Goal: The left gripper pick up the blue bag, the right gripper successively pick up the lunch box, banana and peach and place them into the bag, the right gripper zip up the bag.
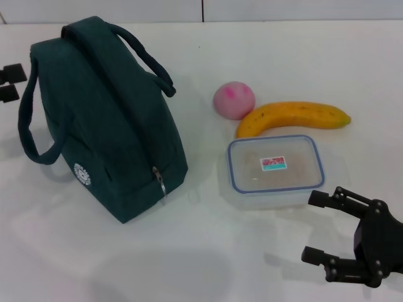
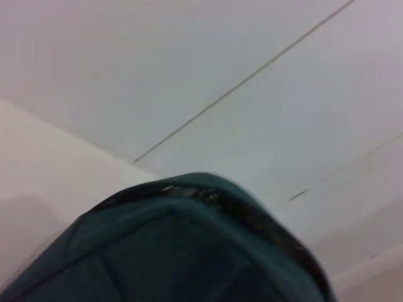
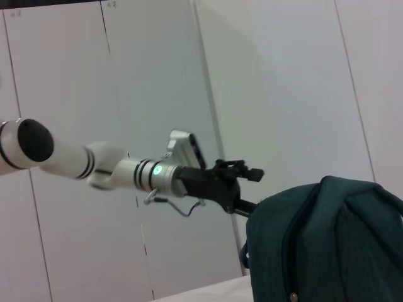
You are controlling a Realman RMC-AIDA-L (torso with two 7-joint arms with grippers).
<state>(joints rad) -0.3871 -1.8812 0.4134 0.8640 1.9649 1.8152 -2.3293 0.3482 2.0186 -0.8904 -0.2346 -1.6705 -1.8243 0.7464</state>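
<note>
Currently, the blue bag (image 1: pixel 104 119) is standing upright on the white desk (image 1: pixel 296 56), zipped closed, with its 2 loop handles arching up and out. It is looking soft and floppy, made of woven fabric, so it will probably sag when lifted; the handle loops or the top ridge seem the best places to take hold. A ring zip pull (image 1: pixel 162 184) is hanging at the near corner, small and thin, likely fiddly to pinch.

The left hand (image 1: pixel 9 83) is sitting just beyond the bag's far side, close to the handles but not touching; its fingers are apart. Its wrist camera is looking over the bag's top edge.

The right hand (image 1: pixel 318 226) is hovering with fingers spread wide and holding nothing. Just ahead of it the lunch box (image 1: pixel 275 171) is lying flat: clear, rigid plastic with rounded corners and a blue-rimmed lid, probably light but smooth and slippery, best gripped across its short sides. Beyond the box, nearly touching its far edge, the banana (image 1: pixel 293 117) is lying curved, yellow-orange, firm yet bruisable, best taken at its middle. Beside the banana's stem end the peach (image 1: pixel 234 99) is resting, pink, round, likely to roll and needing a gentle squeeze.
</note>
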